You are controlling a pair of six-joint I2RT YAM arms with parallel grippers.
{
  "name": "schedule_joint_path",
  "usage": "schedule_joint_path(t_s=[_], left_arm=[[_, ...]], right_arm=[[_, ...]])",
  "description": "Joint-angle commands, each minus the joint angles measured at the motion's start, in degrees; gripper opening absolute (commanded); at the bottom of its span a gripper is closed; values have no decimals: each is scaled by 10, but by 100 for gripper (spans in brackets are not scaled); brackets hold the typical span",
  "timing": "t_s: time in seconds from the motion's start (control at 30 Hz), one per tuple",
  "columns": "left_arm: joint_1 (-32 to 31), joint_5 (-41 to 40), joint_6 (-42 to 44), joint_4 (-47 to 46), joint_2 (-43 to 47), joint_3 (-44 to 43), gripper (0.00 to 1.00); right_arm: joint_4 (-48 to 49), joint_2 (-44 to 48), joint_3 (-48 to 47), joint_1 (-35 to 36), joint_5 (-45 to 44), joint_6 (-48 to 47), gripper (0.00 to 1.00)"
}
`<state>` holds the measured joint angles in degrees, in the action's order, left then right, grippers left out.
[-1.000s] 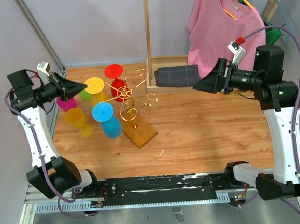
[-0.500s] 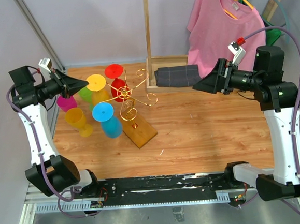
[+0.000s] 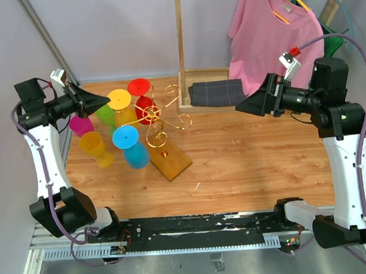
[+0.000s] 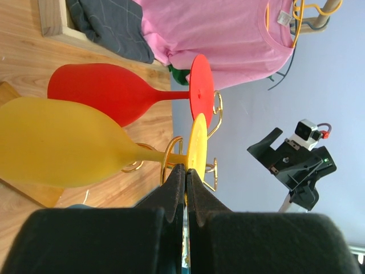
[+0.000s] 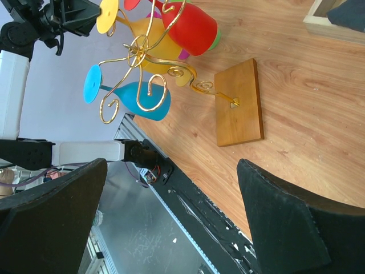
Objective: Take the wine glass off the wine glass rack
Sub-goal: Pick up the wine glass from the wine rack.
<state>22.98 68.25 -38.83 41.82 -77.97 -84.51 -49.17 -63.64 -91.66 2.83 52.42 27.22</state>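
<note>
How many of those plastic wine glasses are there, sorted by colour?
Red: 1
Yellow: 1
Blue: 1
Amber-orange: 1
Magenta: 1
Green: 1
Total: 6 glasses, hanging on or crowded around the gold wire rack.

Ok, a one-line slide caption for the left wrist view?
Shut left gripper at the foot of the yellow wine glass, hung beside the red wine glass on the wine glass rack.

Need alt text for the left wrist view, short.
The shut left gripper points at the round foot of a yellow wine glass hanging on the gold wine glass rack, with a red wine glass hanging beside it. Beyond them are a pink shirt on a hanger, folded dark cloth and the right arm against a pale wall.
</note>
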Motion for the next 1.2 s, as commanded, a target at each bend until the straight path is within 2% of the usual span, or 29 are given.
schedule_joint_path(t_s=[0.0,0.8,1.17], left_arm=[[-12,22,-10,-8,2,-11,0],[-30,52,-8,-8,55,52,0],[-29,62,-4,-1,71,53,0]], right_arm=[[10,11,3,-10,1,7,98],[22,7,12,-10,7,15,99],[22,3,8,-10,5,14,99]])
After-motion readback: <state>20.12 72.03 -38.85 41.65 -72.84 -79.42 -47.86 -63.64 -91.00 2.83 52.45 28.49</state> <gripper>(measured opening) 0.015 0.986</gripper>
